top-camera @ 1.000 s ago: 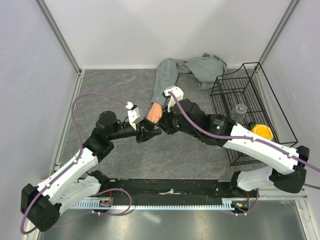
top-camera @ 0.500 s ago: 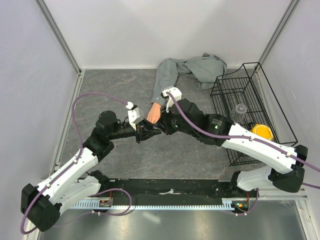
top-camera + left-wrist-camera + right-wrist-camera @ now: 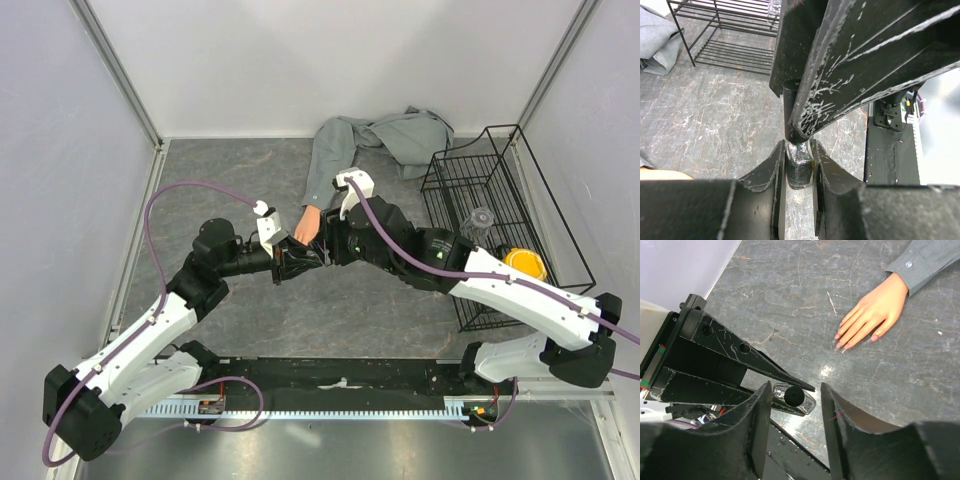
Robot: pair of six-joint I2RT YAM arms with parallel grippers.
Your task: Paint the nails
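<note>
Top cam: pinching small dark bottle (image 3: 291, 262) w/ L gripper (image 3: 297, 263), just on near side of mannequin hand (image 3: 307, 228), palm-down on table (image 3: 220, 180). Hovering right over bottle w/ R gripper (image 3: 325, 250). Grey sleeve (image 3: 335, 160) trailing back, wire basket (image 3: 490, 190) off to the right. Nails too small to make out here.

L wrist cam: pressed tight on bottle's silvery body from 2 sides, no gap at pads. Black cap rising beside R fingers (image 3: 865, 55).

R wrist cam: spread wide, nothing held, cap between the 2 fingers w/o visible contact. Nails (image 3: 842, 344) pinkish, at fingertips pointing toward bottle, near but apart. Can't tell if any polish on yet.

Handling, as a guess: nails prob. stiff, smooth, tiny; hand prob. light, apt to slide if nudged. Not for gripping: touch w/ brush only, light strokes. Take hold at cap instead.
</note>
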